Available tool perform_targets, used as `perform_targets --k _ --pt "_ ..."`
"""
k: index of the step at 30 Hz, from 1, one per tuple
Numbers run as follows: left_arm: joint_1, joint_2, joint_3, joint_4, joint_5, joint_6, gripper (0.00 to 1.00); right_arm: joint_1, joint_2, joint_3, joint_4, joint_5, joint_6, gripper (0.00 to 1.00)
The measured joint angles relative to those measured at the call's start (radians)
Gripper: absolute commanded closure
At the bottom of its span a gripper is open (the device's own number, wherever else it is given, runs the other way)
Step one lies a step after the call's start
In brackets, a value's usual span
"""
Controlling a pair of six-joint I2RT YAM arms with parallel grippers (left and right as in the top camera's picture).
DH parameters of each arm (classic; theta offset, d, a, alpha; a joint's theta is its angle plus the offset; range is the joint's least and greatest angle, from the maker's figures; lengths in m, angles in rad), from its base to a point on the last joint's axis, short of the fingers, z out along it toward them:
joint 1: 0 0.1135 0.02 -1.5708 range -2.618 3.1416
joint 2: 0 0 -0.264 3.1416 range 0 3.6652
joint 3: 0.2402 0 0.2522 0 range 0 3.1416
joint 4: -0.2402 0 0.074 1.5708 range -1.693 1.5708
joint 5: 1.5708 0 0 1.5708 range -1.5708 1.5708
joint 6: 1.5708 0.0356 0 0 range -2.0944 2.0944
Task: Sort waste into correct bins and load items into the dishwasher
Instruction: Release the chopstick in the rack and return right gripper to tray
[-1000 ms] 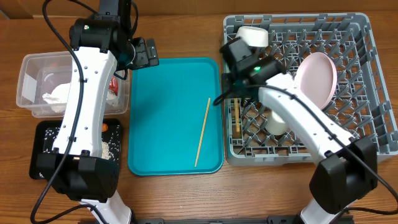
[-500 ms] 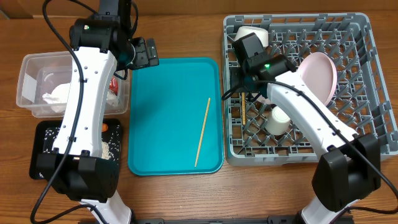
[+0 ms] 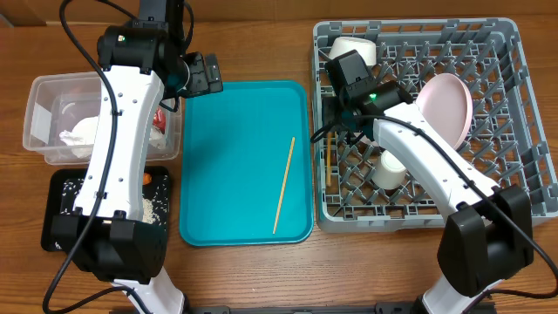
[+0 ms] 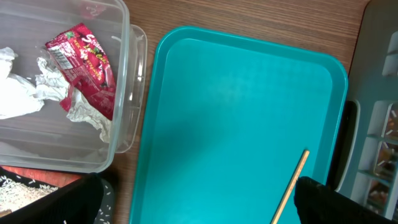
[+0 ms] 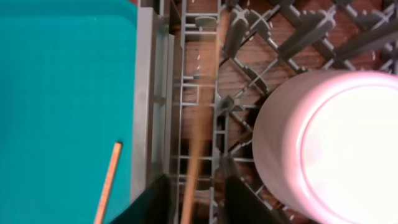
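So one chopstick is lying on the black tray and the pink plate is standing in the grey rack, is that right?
Only the chopstick's place is wrong. The overhead view shows the chopstick lying on the teal tray. The pink plate is standing in the grey rack, as you said.

A robotics test bench is pictured: two cabled arms (image 3: 122, 131) are mounted at a wooden table (image 3: 261, 44). A grey dish rack (image 3: 514, 105) is set beneath the right jaws, a teal tray (image 3: 235, 157) beneath the left.
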Motion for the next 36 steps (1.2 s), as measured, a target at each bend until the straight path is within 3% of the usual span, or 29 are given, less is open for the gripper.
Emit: perform_targets --k 9,13,20,29,36 --pt "0.0 0.0 0.0 0.0 0.0 0.0 0.0 0.001 0.0 0.02 -0.053 -0.026 -0.002 0.61" --pt "0.0 0.0 0.0 0.0 0.0 0.0 0.0 0.01 0.0 0.111 -0.095 -0.146 0.015 0.69" --pt "0.0 0.0 0.0 0.0 0.0 0.0 0.0 0.127 -0.016 0.156 -0.085 -0.27 0.105 0.73" --pt "0.0 0.0 0.0 0.0 0.0 0.0 0.0 0.321 -0.016 0.036 0.043 -0.179 0.261 0.72" --pt "0.0 0.0 0.0 0.0 0.0 0.0 0.0 0.365 -0.016 -0.121 0.209 -0.032 0.362 0.73"
